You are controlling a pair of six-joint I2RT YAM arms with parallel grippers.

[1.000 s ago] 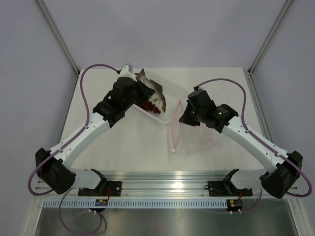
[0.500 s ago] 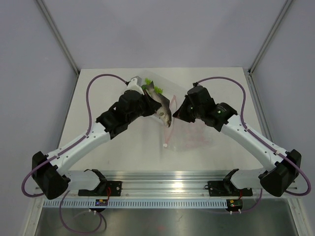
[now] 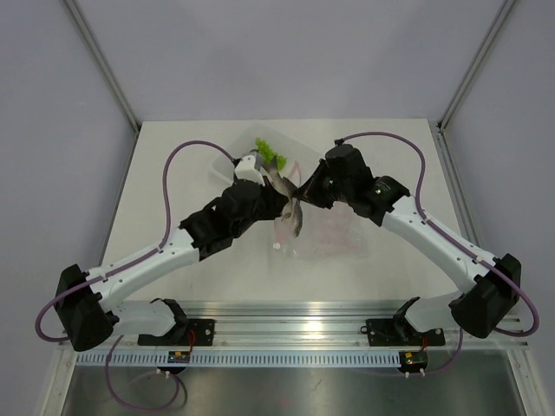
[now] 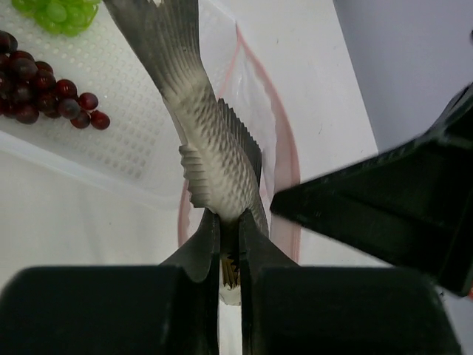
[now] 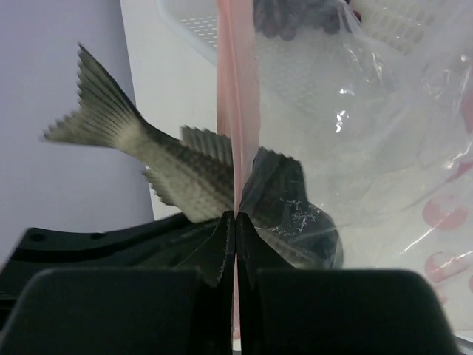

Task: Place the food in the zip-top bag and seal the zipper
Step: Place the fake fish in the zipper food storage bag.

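My left gripper (image 4: 229, 222) is shut on the belly of the grey fish (image 4: 199, 126), which hangs in the air at the bag's mouth (image 3: 293, 212). My right gripper (image 5: 236, 218) is shut on the pink zipper (image 5: 230, 89) and holds that edge of the clear zip-top bag (image 5: 384, 148) up. In the right wrist view the fish's tail (image 5: 111, 126) is outside the strip, and its head (image 5: 295, 214) shows through the plastic. The rest of the bag (image 3: 342, 234) lies on the table, with its whitish tab (image 3: 277, 247) hanging low.
The white tray (image 4: 111, 126) sits behind the bag's mouth, with the dark red grape bunch (image 4: 41, 89) and the green grapes (image 4: 59, 11) in it. From above, the green grapes show past my left wrist. Both arms cross close together mid-table.
My left arm has carried the fish from over the tray to the right and nearer, to the bag's mouth. My right gripper has lifted the bag's pink edge up and leftwards.
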